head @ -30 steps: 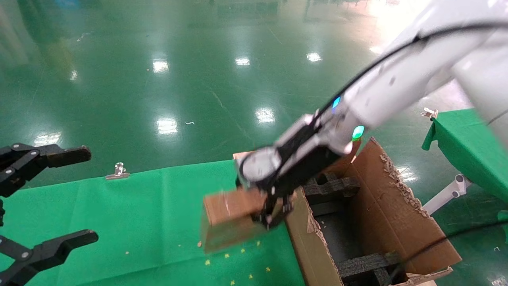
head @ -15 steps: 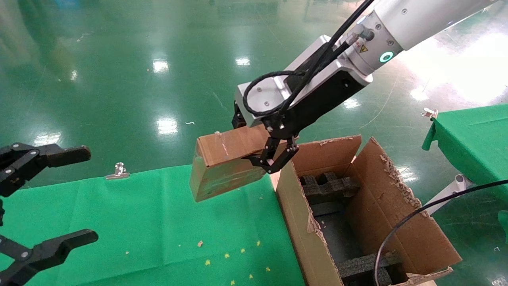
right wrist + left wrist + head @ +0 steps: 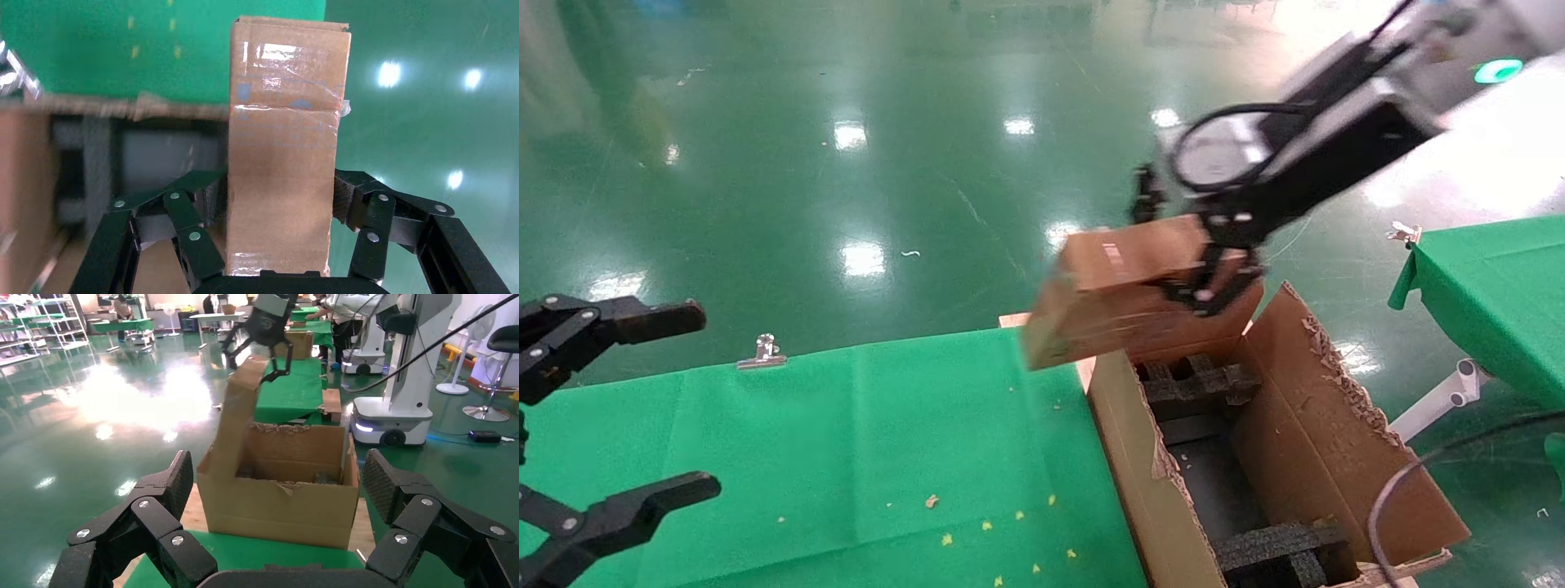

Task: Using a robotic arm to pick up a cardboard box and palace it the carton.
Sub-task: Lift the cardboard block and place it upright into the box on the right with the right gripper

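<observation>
R gripper [image 3: 1214,278] w/ cardboard box [image 3: 1115,290] above carton [image 3: 1344,441]

We've got the cardboard box [image 3: 1120,294] up in the air over the far end of the carton [image 3: 1303,408], pinched in the right gripper [image 3: 1209,286]. The carton sits just right of the table [image 3: 846,457], with foam blocks [image 3: 1193,380] inside. The left gripper [image 3: 592,416] hangs over the table's left edge.
</observation>
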### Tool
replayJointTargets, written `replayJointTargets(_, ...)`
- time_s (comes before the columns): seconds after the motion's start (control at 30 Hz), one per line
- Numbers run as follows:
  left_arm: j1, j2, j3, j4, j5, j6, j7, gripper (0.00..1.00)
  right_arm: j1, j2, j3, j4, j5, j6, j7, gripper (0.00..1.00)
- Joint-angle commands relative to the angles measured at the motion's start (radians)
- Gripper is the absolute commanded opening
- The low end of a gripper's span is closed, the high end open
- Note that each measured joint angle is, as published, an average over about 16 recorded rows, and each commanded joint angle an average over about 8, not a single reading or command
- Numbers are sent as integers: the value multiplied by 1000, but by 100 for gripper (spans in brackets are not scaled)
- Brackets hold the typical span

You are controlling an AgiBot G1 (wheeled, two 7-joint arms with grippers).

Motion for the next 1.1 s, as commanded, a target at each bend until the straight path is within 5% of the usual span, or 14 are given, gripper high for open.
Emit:
replayJointTargets(0.03, 0, 0, 0, 0, 0, 0, 0, 100, 37, 34, -51, 7, -2, -1, 3, 0)
replayJointTargets(0.5, 0, 0, 0, 0, 0, 0, 0, 100, 169, 178, -334, 4, 30, 10, 21, 0)
replayJointTargets(0.93, 0, 0, 0, 0, 0, 0, 0, 100, 165, 185, -353, -5, 43, 23, 32, 0)
replayJointTargets(1.1, 0, 0, 0, 0, 0, 0, 0, 100, 124, 179, -369, -28, 71, 39, 133, 0)
